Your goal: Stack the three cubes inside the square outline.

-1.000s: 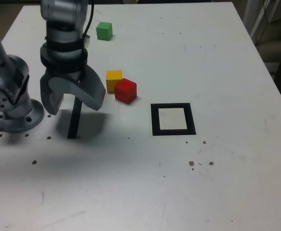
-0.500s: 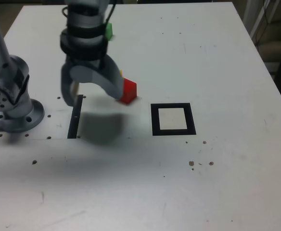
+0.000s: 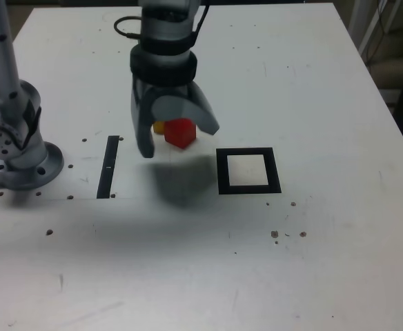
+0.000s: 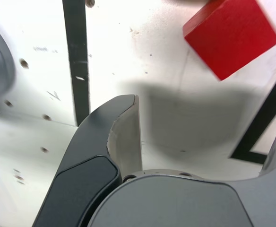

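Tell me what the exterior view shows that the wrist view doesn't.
Only the exterior view: a bit of the yellow cube, showing past the open gripper, and the robot's round base.

Only the wrist view: a close look at the bare inner face of one gripper finger.

Both: the red cube, the straight black strip and the black square outline, though the wrist view catches just part of that outline.

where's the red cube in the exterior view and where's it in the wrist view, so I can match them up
Exterior view: the red cube is left of the square outline, seen between the open gripper's jaws.
Wrist view: the red cube lies beyond the jaws.
Shared landmark: the straight black strip.
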Action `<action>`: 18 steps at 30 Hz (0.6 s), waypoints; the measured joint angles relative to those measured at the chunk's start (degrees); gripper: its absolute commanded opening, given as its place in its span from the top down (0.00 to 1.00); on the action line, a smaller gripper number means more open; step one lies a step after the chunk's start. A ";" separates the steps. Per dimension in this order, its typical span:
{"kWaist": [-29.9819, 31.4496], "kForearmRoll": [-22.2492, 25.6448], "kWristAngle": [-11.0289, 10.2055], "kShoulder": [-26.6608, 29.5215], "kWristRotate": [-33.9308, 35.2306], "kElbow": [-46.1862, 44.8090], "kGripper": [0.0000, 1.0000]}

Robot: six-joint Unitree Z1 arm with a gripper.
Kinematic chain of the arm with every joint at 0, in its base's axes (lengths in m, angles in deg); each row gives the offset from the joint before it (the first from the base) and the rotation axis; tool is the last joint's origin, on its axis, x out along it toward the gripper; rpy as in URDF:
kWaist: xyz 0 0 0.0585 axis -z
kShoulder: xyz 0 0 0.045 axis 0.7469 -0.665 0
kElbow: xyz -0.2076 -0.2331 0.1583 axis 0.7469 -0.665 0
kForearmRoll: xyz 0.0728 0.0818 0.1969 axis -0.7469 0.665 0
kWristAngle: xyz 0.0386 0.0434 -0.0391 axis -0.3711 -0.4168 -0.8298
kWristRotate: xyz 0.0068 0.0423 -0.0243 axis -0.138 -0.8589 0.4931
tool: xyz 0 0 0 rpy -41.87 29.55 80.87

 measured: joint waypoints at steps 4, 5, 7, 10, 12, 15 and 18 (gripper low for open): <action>-0.22 0.35 1.07 -0.45 7.30 1.78 0.02; -0.22 0.34 1.18 -0.57 8.46 2.02 0.02; -0.35 0.22 2.48 -1.06 12.07 2.34 0.02; -0.66 -1.02 4.41 -1.94 14.83 3.07 0.02; -1.16 -1.74 5.61 -2.62 15.80 3.19 0.02; -2.21 -2.15 6.32 -3.03 16.72 3.06 0.02; -3.48 -1.93 6.81 -3.44 17.19 2.45 0.03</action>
